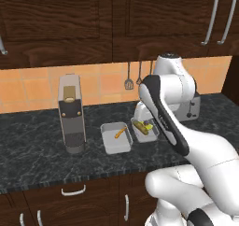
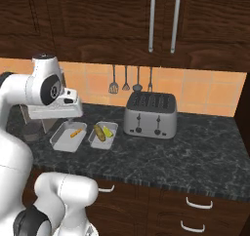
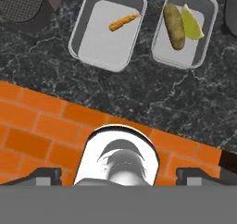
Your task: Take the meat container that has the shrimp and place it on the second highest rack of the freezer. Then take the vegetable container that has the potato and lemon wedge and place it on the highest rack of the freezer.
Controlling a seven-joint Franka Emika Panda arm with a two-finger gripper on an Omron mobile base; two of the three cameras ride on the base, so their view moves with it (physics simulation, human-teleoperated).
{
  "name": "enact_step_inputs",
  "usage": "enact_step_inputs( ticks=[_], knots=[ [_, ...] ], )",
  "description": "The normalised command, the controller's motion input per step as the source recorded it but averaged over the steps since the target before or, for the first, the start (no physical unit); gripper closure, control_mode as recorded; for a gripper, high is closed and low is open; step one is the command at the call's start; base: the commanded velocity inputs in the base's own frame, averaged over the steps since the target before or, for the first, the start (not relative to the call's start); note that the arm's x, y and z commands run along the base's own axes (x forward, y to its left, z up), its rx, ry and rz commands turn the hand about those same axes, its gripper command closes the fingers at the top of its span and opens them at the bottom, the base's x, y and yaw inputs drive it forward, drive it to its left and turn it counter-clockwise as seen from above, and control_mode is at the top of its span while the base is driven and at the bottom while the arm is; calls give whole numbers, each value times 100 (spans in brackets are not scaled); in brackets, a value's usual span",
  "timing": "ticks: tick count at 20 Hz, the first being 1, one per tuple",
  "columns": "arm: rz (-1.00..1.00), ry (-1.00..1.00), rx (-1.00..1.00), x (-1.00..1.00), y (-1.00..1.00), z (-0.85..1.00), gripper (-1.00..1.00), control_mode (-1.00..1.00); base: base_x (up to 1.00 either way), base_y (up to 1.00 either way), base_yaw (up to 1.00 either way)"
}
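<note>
Two grey trays sit side by side on the dark counter. The meat container holds the orange shrimp. Beside it, the vegetable container holds the potato and the yellow lemon wedge. My gripper hangs above and in front of both trays, apart from them, open, with nothing between its fingers. The freezer is out of view.
A coffee machine stands left of the meat container; its drip grate is close to that tray. A silver toaster stands right of the vegetable container. Utensils hang on the orange tiled wall under dark cabinets.
</note>
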Motion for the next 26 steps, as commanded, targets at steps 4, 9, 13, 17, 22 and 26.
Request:
enact_step_inputs(
  ticks=[4, 9, 13, 17, 22, 26],
  knots=[
    [43, 11, -13, -34, 90, -48, -100, -100, 0, 0, 0],
    [35, 12, -7, 14, 54, -63, -100, -100, 0, 0, 0],
    [17, 5, -1, 75, 0, -57, -100, -100, 0, 0, 0],
    [9, 0, -1, 69, 16, -40, -100, -100, 0, 0, 0],
    [9, 0, -2, 54, 17, -47, -100, -100, 0, 0, 0],
    [15, -5, 0, 35, 0, -47, -100, -100, 0, 0, 0]
  ],
)
